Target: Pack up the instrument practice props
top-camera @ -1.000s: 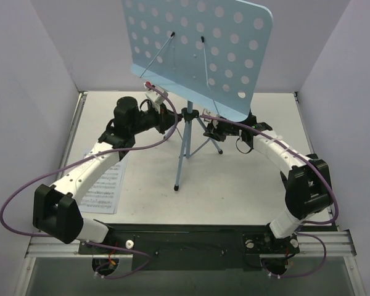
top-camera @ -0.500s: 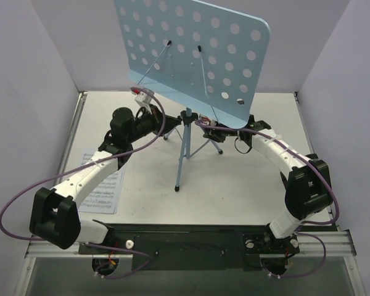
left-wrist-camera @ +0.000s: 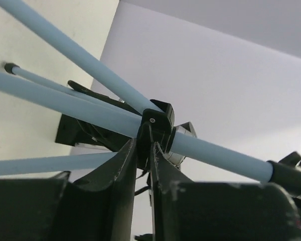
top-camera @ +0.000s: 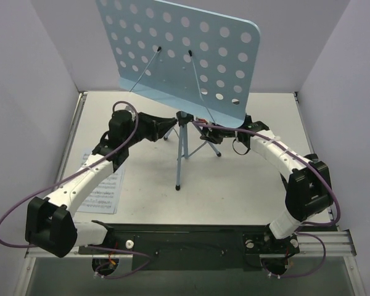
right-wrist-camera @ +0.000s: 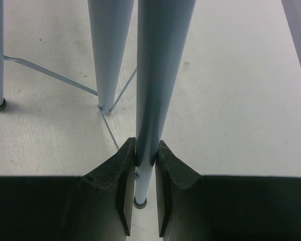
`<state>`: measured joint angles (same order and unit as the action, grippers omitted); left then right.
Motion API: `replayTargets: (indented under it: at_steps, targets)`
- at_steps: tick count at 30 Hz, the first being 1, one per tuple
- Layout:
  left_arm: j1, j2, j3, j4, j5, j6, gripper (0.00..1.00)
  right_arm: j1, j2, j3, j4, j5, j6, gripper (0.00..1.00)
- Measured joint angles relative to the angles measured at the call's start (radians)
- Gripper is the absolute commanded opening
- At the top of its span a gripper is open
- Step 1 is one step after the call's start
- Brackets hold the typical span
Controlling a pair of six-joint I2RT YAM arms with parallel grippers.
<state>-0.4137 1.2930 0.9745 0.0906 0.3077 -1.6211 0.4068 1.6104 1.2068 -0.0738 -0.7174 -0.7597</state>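
Note:
The light-blue hole-punched music stand (top-camera: 179,55) stands mid-table on thin tripod legs (top-camera: 180,161), its panel leaning to the left. My left gripper (top-camera: 171,123) is shut on the black hub (left-wrist-camera: 156,119) where the legs meet; the jaws (left-wrist-camera: 144,145) pinch a thin black part of it. My right gripper (top-camera: 208,133) is shut on one blue leg (right-wrist-camera: 158,75), with the fingers (right-wrist-camera: 145,150) on either side of the tube. A white sheet-music page (top-camera: 106,188) lies flat on the table at the left, partly under my left arm. The metronome is out of view.
White walls close in the table at the left, back and right. The stand's other legs (right-wrist-camera: 110,50) and thin cross braces (right-wrist-camera: 50,73) spread over the table close to my right gripper. A black rail (top-camera: 185,237) runs along the near edge.
The stand's panel has swung and shifted to the left. My left wrist has rolled and the arm has drawn left. The right gripper has stayed almost in place on the leg.

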Motion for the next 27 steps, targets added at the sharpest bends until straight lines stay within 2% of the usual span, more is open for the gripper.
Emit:
replayTargets:
  at_steps: [2,5,8,10,13,16,17,18,19,20,24,27]
  targets:
    - [0.016,-0.004,0.013,-0.055,0.010,-0.091,0.40,0.004,-0.002,0.000,0.003,-0.003,0.000,0.01]
    - [0.086,-0.010,0.021,-0.147,-0.017,-0.127,0.58,0.006,-0.005,0.000,-0.006,0.008,-0.001,0.01]
    - [0.192,-0.010,0.010,-0.223,-0.060,-0.068,0.58,-0.001,-0.005,0.000,-0.025,0.010,0.000,0.01]
    - [0.241,-0.014,-0.020,-0.222,-0.069,0.046,0.58,0.000,-0.007,0.000,-0.032,0.007,-0.003,0.01]
    - [0.269,-0.026,-0.092,-0.190,-0.062,0.324,0.56,0.000,-0.008,0.001,-0.035,0.004,-0.005,0.01]
    - [0.240,-0.063,-0.163,-0.145,-0.065,0.705,0.56,0.000,-0.009,0.001,-0.036,0.002,-0.008,0.01]
    - [0.218,-0.111,-0.201,-0.119,-0.064,0.879,0.61,0.000,-0.010,0.001,-0.036,0.002,-0.009,0.01]
    - [0.191,-0.136,-0.214,-0.111,-0.060,0.941,0.74,-0.001,-0.010,0.000,-0.036,0.002,-0.009,0.01]
    - [0.166,-0.171,-0.233,-0.090,-0.053,1.040,0.84,-0.001,-0.011,-0.001,-0.035,0.001,-0.009,0.01]
    - [0.137,-0.216,-0.248,-0.074,-0.038,1.163,0.86,-0.002,-0.012,-0.004,-0.033,-0.001,-0.010,0.01]
    - [0.026,-0.345,-0.252,0.004,0.055,1.609,0.82,-0.006,-0.033,-0.037,-0.002,-0.005,-0.012,0.01]
    - [-0.039,-0.374,-0.252,0.083,0.094,1.902,0.73,-0.007,-0.060,-0.068,0.016,-0.004,-0.012,0.01]
